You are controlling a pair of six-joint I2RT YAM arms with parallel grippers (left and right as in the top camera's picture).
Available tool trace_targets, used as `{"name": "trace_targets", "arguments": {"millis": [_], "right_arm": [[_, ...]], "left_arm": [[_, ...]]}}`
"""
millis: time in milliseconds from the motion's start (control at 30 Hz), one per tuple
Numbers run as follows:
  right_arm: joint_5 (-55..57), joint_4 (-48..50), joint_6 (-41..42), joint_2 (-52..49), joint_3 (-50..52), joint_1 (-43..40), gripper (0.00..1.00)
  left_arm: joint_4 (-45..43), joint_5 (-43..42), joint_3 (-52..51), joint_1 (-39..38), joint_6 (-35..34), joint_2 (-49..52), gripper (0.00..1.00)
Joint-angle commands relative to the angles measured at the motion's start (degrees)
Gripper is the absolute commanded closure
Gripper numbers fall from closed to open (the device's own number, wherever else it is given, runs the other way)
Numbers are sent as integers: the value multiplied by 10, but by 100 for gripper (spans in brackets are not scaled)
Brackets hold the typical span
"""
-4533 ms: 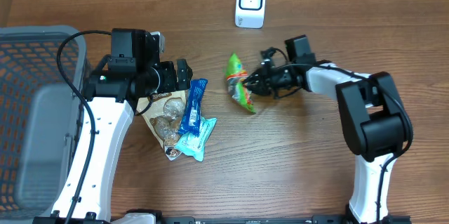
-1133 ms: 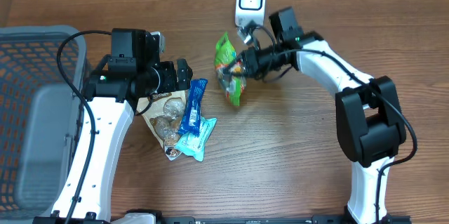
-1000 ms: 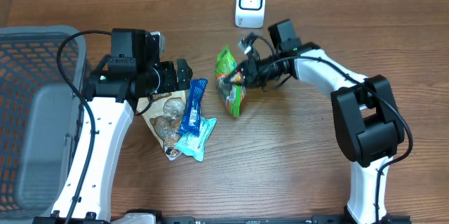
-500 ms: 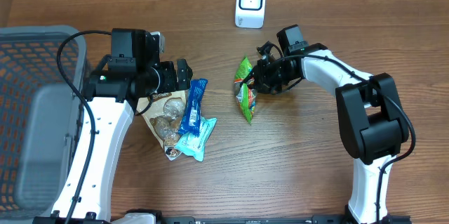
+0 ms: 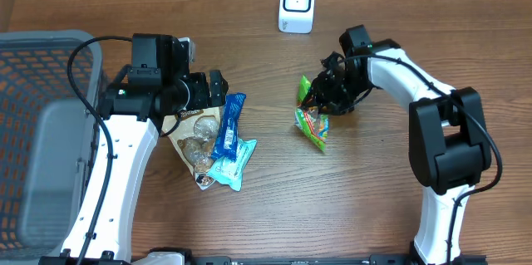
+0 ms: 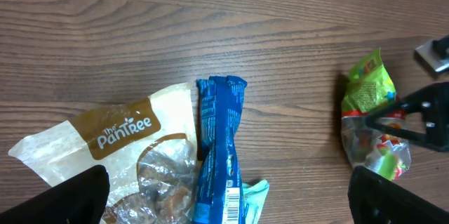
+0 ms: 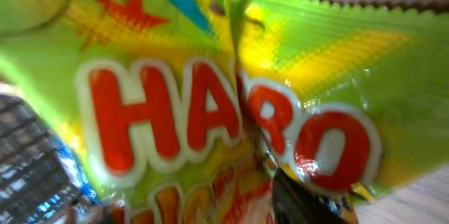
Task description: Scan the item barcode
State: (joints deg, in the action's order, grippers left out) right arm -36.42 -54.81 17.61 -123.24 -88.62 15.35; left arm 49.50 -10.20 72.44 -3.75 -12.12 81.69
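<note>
left fingers [image 6: 70, 196] spread wide over the blue wrapper [image 6: 219, 147]. right fingers [image 6: 429, 112] touch the haribo bag [image 5: 313, 122] on the tabletop [image 5: 374, 190] (can't tell whether gripping).

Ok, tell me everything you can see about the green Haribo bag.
The Haribo bag is a small, glossy, crinkled plastic pouch: bright green and yellow with red, white-edged lettering, a serrated end seal and a clear part showing colourful sweets. It appears to lie on the wooden table, apart from the white scanner. The right gripper is at its edge; whether it grips the bag is unclear.
</note>
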Motion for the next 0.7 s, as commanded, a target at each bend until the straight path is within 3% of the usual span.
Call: {"name": "trace_targets", "arguments": {"millis": [0, 167, 333, 500, 667], "right_arm": [[116, -52, -43, 52, -66, -2, 50], [172, -133, -74, 95, -108, 5, 33], [163, -164, -64, 97, -94, 3, 28], [108, -118, -54, 91, -35, -11, 25], [16, -34, -53, 90, 55, -20, 30]], "left_arm": [[-1, 5, 0, 0, -3, 7, 0], [-1, 5, 0, 0, -3, 7, 0], [-1, 5, 0, 0, -3, 7, 0], [-1, 5, 0, 0, -3, 7, 0], [-1, 6, 0, 0, -3, 7, 0]]}}
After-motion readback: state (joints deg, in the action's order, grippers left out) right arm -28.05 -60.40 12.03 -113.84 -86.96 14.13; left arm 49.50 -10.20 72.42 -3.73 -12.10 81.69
